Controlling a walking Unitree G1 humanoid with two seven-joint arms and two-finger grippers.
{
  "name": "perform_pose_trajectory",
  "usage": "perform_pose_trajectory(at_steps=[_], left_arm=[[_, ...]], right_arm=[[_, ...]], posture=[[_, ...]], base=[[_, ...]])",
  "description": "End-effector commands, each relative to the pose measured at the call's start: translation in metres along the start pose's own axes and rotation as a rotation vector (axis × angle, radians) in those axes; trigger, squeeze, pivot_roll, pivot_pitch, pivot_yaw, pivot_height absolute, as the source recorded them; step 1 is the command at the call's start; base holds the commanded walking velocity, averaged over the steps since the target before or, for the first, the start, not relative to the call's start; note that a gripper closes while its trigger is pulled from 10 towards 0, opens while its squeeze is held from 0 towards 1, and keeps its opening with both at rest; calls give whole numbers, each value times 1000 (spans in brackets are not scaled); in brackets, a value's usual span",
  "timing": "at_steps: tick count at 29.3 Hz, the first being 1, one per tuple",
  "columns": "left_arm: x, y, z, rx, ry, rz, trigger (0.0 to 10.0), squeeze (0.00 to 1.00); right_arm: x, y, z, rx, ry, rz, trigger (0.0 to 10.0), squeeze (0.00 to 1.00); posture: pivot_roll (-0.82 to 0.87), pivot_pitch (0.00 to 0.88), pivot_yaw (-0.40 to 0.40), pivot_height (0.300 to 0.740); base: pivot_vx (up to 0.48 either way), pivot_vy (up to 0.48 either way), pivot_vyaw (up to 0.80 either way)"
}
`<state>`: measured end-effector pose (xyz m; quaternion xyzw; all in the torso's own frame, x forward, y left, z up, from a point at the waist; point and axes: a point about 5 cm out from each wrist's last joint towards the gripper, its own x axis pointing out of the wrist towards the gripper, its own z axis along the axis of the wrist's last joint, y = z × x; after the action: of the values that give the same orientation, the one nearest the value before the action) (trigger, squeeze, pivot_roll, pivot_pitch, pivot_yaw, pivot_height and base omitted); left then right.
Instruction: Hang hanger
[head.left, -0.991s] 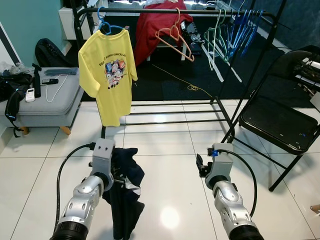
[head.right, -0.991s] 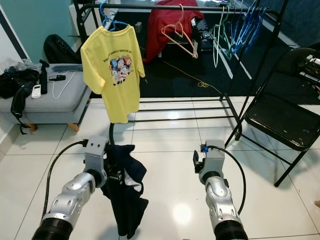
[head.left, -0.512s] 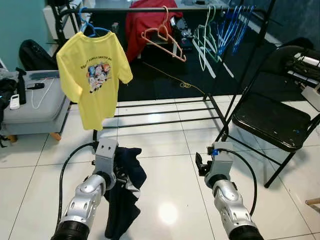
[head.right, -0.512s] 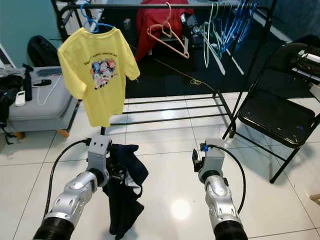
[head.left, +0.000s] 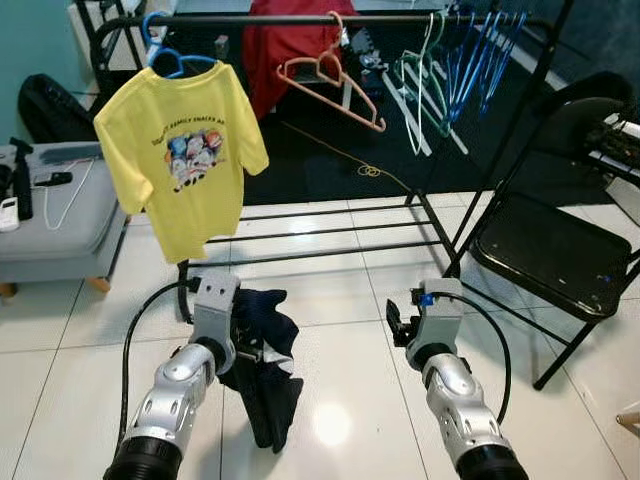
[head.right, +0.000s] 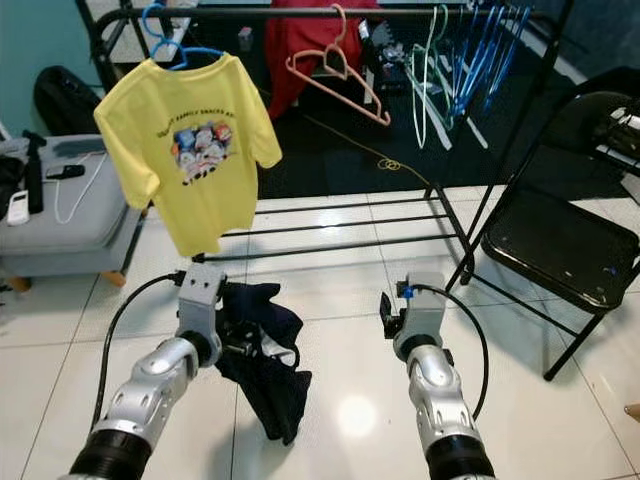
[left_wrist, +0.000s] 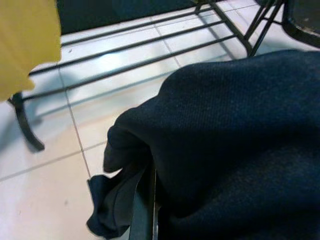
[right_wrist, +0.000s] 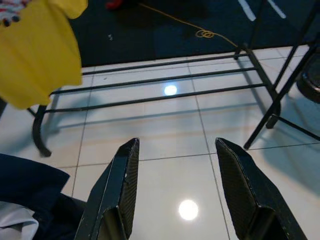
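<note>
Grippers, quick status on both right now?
Left gripper: shut on the dark navy garment, which hangs from it above the white tile floor.
Right gripper: open, holding nothing.

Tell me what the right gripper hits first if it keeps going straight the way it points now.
The right gripper, open and empty, points forward and down at bare white floor tile. It would probably meet that first, short of the clothes rack's low base bars. Depth is hard to judge.

light: bright, overhead | glare: white floor tiles (head.left: 330, 424) | focus: sharp
</note>
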<state>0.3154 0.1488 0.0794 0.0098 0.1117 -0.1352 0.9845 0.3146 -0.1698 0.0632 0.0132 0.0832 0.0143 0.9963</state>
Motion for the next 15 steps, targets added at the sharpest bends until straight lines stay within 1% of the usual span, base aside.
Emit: perform_pose_trajectory(at_steps=[1,15], left_arm=[[0,-2,3,0,-24,-11,10000,0],[2,-1,6,5,-33,-14,10000,0]], right_arm=[[0,1,-4,14,18,2,10000,0],[1,4,-2,19,15,14,10000,0]], posture=[[-65,75,-11,740],[-63,68,-16,740]], base=[[360,0,0],[355,0,0]])
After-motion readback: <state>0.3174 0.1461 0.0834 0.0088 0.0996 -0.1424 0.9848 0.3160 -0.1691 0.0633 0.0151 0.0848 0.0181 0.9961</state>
